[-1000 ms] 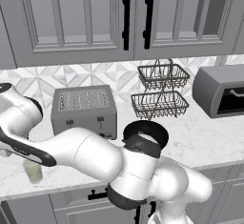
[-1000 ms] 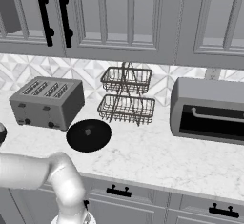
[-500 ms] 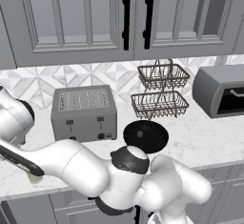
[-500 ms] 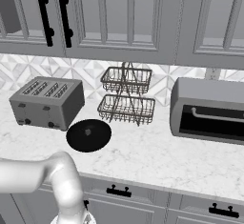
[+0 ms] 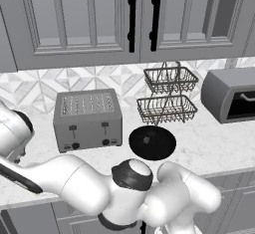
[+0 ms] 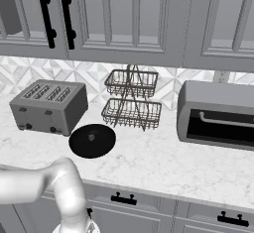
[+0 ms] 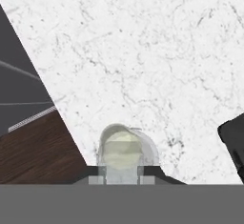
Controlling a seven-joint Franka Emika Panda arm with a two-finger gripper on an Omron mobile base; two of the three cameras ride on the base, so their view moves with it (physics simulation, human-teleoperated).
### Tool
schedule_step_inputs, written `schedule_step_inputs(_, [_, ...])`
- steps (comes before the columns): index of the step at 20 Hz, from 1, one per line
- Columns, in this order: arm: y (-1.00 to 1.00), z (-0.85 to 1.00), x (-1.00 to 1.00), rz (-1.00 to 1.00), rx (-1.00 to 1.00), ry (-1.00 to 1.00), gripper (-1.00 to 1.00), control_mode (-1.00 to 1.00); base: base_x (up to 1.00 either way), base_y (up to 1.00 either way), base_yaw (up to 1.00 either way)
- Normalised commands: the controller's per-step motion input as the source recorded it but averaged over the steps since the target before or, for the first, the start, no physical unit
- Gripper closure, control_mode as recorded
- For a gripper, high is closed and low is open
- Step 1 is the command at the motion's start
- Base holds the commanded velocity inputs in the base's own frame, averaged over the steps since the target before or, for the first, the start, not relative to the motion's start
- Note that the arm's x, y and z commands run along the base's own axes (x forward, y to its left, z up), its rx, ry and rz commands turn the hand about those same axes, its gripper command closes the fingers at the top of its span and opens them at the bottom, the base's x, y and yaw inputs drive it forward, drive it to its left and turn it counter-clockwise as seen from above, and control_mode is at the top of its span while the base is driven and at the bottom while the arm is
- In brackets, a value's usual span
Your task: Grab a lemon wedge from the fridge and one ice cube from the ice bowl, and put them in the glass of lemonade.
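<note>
In the hand view the glass of lemonade (image 7: 125, 149) stands on the white marble counter (image 7: 157, 51), seen from above with pale yellow-green liquid inside. My gripper (image 7: 121, 175) hangs right over it. The fingertips (image 7: 96, 174) stand apart with the glass showing between them and a clear ice cube held. In the left base view my white arm (image 5: 79, 188) bends low across the counter's front left and hides the glass. The lemon wedge and the ice bowl are out of view.
A grey toaster (image 5: 88, 118), a black round dish (image 5: 152, 142), a two-tier wire basket rack (image 5: 169, 96) and a toaster oven (image 5: 231, 96) stand along the counter. Beside the glass the counter edge (image 7: 62, 123) drops to brown floor (image 7: 33, 156).
My arm has swung lower and further left across the counter front. The glass that showed at the left of the left base view a second ago is now covered by it.
</note>
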Motion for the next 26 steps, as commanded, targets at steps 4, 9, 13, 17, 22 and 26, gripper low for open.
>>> schedule_step_inputs(4, [0.00,0.00,-0.17,0.00,0.00,-0.07,1.00,-1.00,0.00,0.00,0.00])
schedule_step_inputs(9, [-0.21,0.00,0.11,0.00,0.00,-0.02,1.00,-1.00,0.00,0.00,0.00])
schedule_step_inputs(13, [-0.24,0.00,0.00,0.00,0.01,-0.03,1.00,-1.00,0.00,0.00,0.00])
schedule_step_inputs(17, [0.00,-0.03,0.00,0.01,0.00,0.00,1.00,-1.00,0.00,0.00,0.00])
schedule_step_inputs(22, [0.00,-0.49,0.12,0.03,0.02,0.00,1.00,-1.00,0.00,0.00,0.00])
schedule_step_inputs(26, [-0.02,-0.46,0.01,0.04,0.09,-0.01,1.00,-1.00,0.00,0.00,0.00])
